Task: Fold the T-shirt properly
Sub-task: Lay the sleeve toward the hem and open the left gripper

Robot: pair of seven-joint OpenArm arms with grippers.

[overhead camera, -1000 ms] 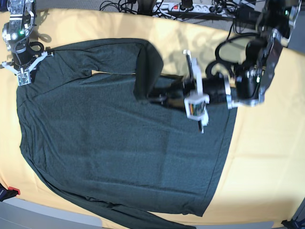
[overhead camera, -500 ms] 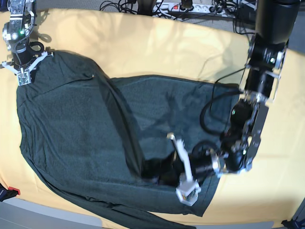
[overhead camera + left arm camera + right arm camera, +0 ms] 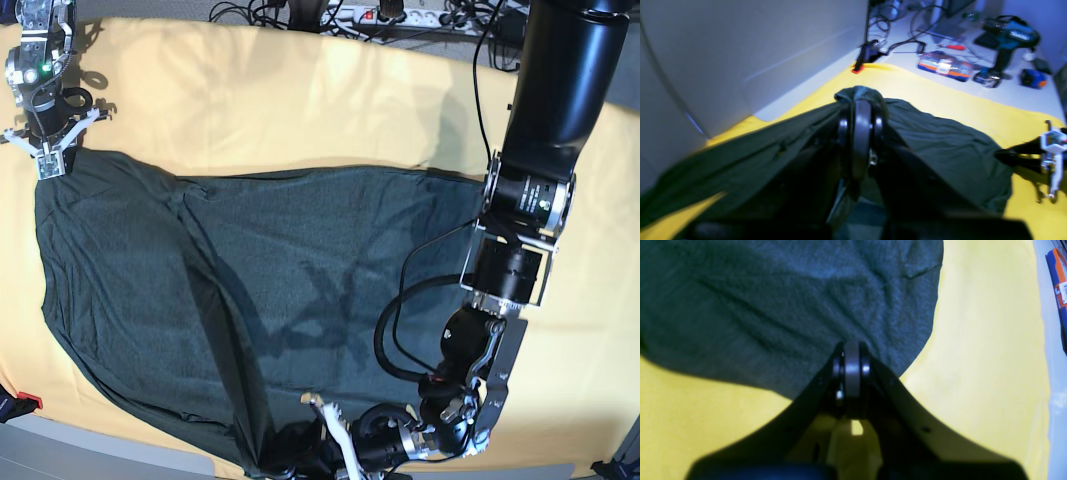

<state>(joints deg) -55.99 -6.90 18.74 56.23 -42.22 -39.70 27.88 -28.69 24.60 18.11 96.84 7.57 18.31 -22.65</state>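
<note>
The T-shirt [image 3: 200, 300] lies spread over the yellow cloth [image 3: 300, 100] that covers the table, filling the left and middle of the base view, with a long diagonal fold line running from its upper left part down to the near edge. The left gripper [image 3: 300, 455] sits low at the near edge of the cloth, its arm [image 3: 550, 130] reaching down along the right side of that view. In the left wrist view the jaws are closed on a bunched fold of the shirt [image 3: 940, 146]: fabric wraps over the tip of the gripper [image 3: 862, 100] and stretches away from it in taut sheets to both sides. The right gripper [image 3: 45, 155] is at the far left corner of the shirt, where the fabric meets bare yellow. In the right wrist view its jaws [image 3: 851, 350] are pressed together at the shirt's edge [image 3: 773, 306], and wrinkles in the knit fan out from the tip, so it appears to pinch the fabric, though the pinched bit itself is hidden. Beyond the cloth, the left wrist view shows a grey panel [image 3: 740, 50], a blue drill [image 3: 1010, 36], an orange and blue box [image 3: 945, 65], a red-tipped clamp [image 3: 863, 58] at the cloth's corner and tangled cables [image 3: 903, 20]; a power strip [image 3: 400, 15] lies at the far edge in the base view.
</note>
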